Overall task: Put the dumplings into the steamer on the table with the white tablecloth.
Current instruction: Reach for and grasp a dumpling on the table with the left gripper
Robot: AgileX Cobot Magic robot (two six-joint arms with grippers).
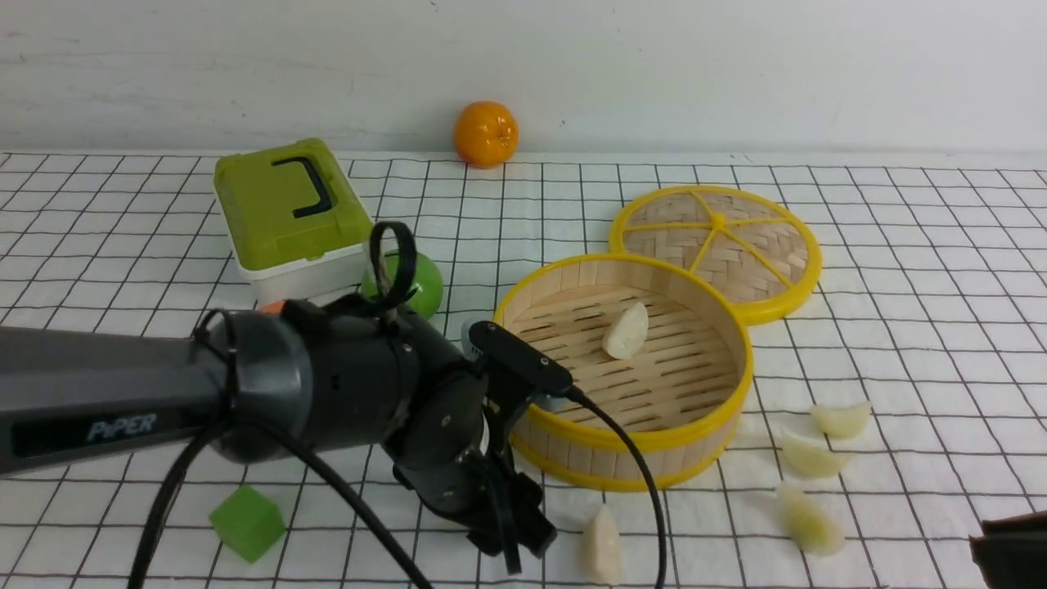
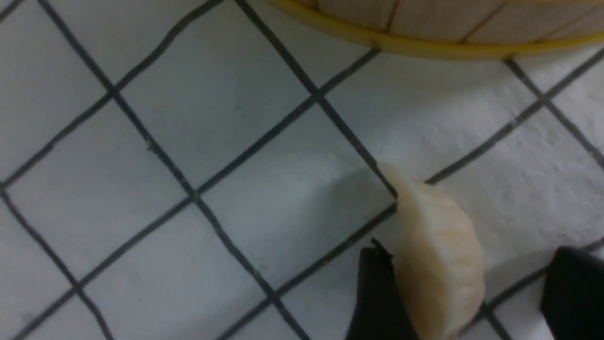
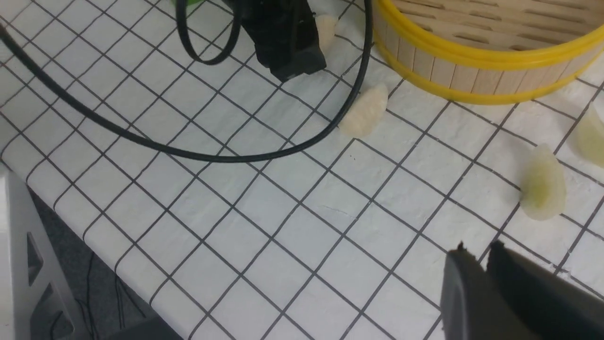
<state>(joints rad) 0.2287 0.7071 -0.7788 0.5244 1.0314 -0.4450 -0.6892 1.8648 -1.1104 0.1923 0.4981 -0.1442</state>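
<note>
1. The table (image 1: pixel 916 270) is covered by the white tablecloth (image 1: pixel 98 245) with its thin black grid, and everything below stands on it.
2. The left arm (image 1: pixel 123 401) reaches in from the left of the steamer, and its wrist is at the steamer's near-left wall.
3. The steamer (image 1: pixel 654 446) stands uncovered, with one dumpling (image 1: pixel 626 330) lying on its slatted floor.
4. The green-lidded box (image 1: pixel 290 213) is behind and to the left of the steamer.
5. The woven lid (image 1: pixel 720 245) lies flat just behind the steamer, to the right.
6. The left gripper (image 2: pixel 472 283) points down at the cloth just in front of the steamer. Its jaws stand wide on either side of a dumpling (image 2: pixel 439 264), which is close to one finger (image 2: pixel 377 293) and apart from the other.
7. The right gripper (image 3: pixel 477 250) is in front of the steamer to the right. Its jaws are almost together with nothing between them.
8. The orange (image 1: pixel 486 133) is far behind the steamer, at the wall.
9. A round green fruit (image 1: pixel 425 286) is to the left of the steamer, half hidden by the arm.
10. The green cube (image 1: pixel 247 522) is in front of the steamer, well to the left.
11. Four loose dumplings lie outside the steamer. One (image 1: pixel 601 544) is in front of it, and three (image 1: pixel 841 419), (image 1: pixel 810 458), (image 1: pixel 808 519) are to the right.
</note>
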